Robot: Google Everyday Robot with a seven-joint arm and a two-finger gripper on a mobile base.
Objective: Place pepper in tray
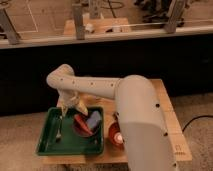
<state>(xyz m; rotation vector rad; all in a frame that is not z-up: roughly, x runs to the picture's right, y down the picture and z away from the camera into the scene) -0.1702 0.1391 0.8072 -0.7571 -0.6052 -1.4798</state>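
The green tray (50, 142) sits on the wooden table at the front left. Inside it a slim red-orange pepper (85, 127) lies across a round dark-red bowl (78, 121), next to a blue-grey sponge block (94, 119). My gripper (71, 108) hangs over the tray's back edge, just up and left of the bowl. Its fingers are spread and hold nothing. The pepper lies apart from the gripper.
A second red bowl (114, 140) with a whitish spot inside (117, 133) stands right of the tray, partly behind my white arm (140, 115). A thin pale utensil (59, 131) lies in the tray's left half. A dark wall and railing posts (78, 22) stand behind the table (167, 107).
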